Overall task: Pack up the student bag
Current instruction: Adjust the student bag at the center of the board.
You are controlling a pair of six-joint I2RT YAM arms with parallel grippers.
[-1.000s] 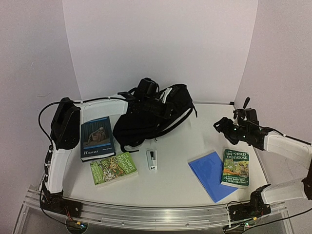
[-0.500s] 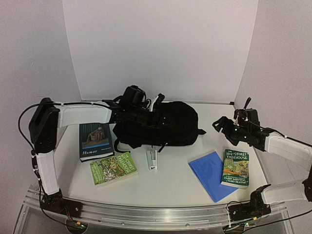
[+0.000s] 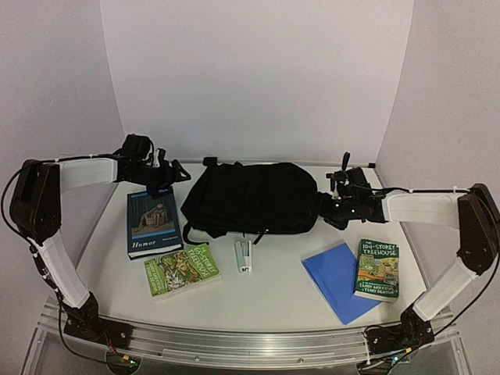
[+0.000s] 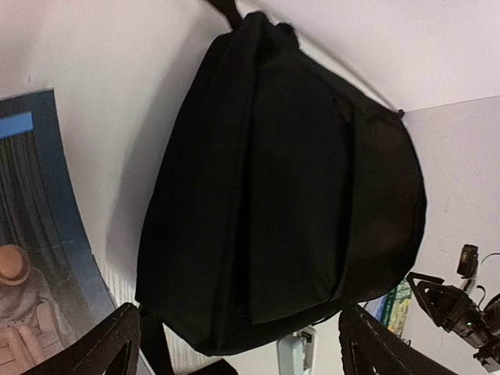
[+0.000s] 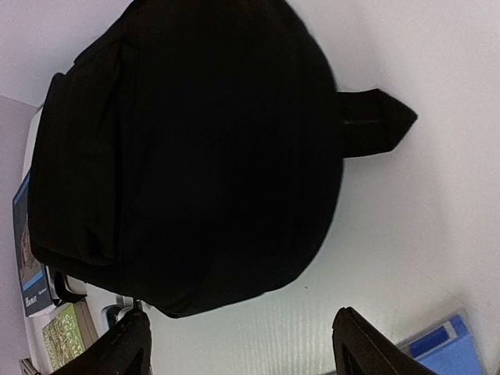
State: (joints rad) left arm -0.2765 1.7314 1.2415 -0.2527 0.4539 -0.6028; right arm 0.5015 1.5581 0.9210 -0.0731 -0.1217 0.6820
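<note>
**Bag flat at the back of the bench, both grippers open at its sides.**

The black bag point(image 3: 254, 199) lies flat in the middle of the bench point(image 3: 289, 308), close to the back edge. The left gripper point(image 3: 170, 173) hangs near the back-left corner, over the far end of the Humor book point(image 3: 154, 223). Its fingers are spread wide around nothing, apart from the bag. The right gripper point(image 3: 337, 205) is just beside the bag's right end, also wide and empty; contact cannot be told. Toward the front edge lie a green book point(image 3: 181, 269), a small white object point(image 3: 244, 256), a blue folder point(image 3: 334, 283) and the Treehouse book point(image 3: 378, 268).
</note>
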